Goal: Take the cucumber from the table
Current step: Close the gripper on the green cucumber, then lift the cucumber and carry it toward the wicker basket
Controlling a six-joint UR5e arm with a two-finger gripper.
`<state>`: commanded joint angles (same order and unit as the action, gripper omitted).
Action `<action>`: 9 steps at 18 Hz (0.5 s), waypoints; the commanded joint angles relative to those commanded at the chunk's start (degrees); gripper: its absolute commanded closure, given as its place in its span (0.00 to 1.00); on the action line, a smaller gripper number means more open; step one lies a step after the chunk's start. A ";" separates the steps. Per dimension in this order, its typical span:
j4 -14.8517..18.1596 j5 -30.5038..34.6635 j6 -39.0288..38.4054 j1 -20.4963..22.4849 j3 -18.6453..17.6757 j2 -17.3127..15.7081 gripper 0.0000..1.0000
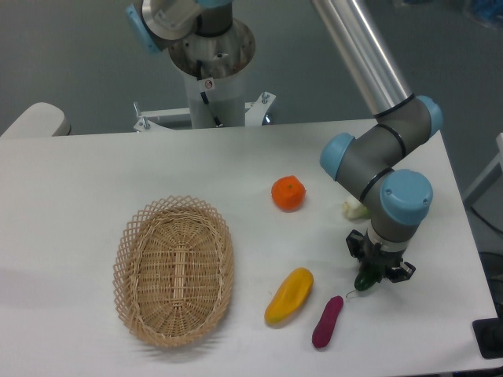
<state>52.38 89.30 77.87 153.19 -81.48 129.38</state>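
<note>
The cucumber [365,281] lies on the white table [94,181] at the right front. It is dark green and glossy, and only its lower end shows below the wrist. My gripper [376,272] points straight down over it, with the fingers drawn in against its sides, so it looks shut on the cucumber. The cucumber's end still looks down at the tabletop. The blue-capped wrist hides the rest of it.
A purple oblong vegetable [327,321] lies just left of and below the cucumber, with a yellow one [289,295] beside it. An orange fruit [288,192] sits mid-table and a wicker basket [174,269] at the left. A pale bok choy stem [354,209] peeks out behind the arm. The table's right edge is close.
</note>
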 joint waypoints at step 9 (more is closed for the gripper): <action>5.09 -0.53 -1.58 -4.65 0.71 -8.34 0.82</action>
<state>57.48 88.77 76.29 148.55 -80.77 121.04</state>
